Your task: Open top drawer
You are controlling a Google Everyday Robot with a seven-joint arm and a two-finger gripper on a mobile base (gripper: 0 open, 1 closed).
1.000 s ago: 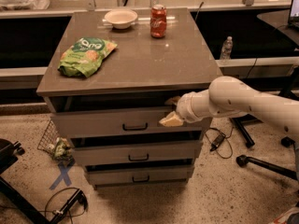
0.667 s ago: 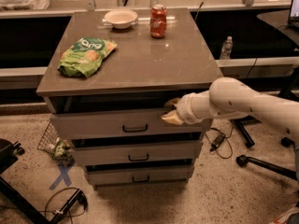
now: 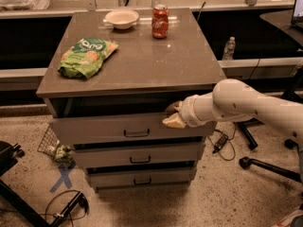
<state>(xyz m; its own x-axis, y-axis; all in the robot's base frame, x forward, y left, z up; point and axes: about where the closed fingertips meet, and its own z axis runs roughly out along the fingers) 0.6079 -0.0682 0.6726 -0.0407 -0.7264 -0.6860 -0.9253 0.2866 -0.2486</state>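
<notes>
The top drawer (image 3: 94, 129) is the tallest grey-brown front under the cabinet top, with a small dark bar handle (image 3: 136, 133). It stands pulled out a little, with a dark gap showing above its front panel. My gripper (image 3: 173, 115) is at the right part of the panel's top edge. One finger is in front of the panel and the other is behind it in the gap, so it is closed on the edge. The white arm (image 3: 236, 103) comes in from the right.
Two shorter drawers (image 3: 140, 156) sit shut below. On the cabinet top (image 3: 156, 60) lie a green snack bag (image 3: 87, 56), a white bowl (image 3: 121, 18) and a red can (image 3: 160, 21). Office chair legs (image 3: 265, 167) and cables lie on the floor at the right. A dark stand (image 3: 28, 207) is at the lower left.
My gripper has edged slightly outward with the drawer. The drawer's gap has grown slightly wider.
</notes>
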